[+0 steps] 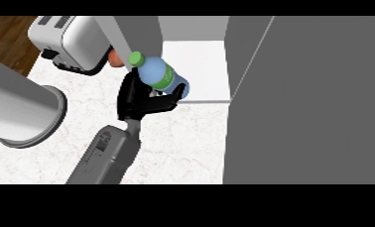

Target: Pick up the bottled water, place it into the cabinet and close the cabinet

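Observation:
The bottled water is clear blue with a green cap and a green label. It is tilted, with the cap pointing up and to the left. My left hand is shut on its lower part, fingers curled round the near side and the thumb at its base. Bottle and hand hang at the front edge of the open cabinet, whose white floor shows between grey walls. The cabinet's grey door stands open and fills the right side of the view. My right hand does not show.
A silver toaster stands at the back left, with a small orange-red thing beside it. A large grey round container sits at the left edge. White marble counter lies in front of the cabinet.

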### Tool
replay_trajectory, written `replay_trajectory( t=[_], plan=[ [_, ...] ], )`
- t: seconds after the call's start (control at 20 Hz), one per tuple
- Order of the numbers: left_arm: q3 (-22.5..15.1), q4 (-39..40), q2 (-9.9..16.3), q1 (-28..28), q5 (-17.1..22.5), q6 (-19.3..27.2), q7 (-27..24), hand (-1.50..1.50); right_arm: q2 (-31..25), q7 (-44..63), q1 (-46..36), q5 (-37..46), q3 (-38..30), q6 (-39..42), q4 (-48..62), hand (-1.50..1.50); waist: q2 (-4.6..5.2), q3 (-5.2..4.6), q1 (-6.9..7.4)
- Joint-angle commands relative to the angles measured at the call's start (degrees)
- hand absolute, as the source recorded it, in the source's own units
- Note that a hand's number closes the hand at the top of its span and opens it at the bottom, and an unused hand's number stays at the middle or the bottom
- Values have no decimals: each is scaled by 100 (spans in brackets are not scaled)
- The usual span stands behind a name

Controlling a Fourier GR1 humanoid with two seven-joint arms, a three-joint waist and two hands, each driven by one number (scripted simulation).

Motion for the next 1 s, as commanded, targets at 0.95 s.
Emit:
replay_trajectory(
  t=[0.95],
  plan=[
    [-317,1631,189,-2073,-1180,1913,473,150,6,117,-460,-111,31,58,188,-150,168,13,-452]
  ],
)
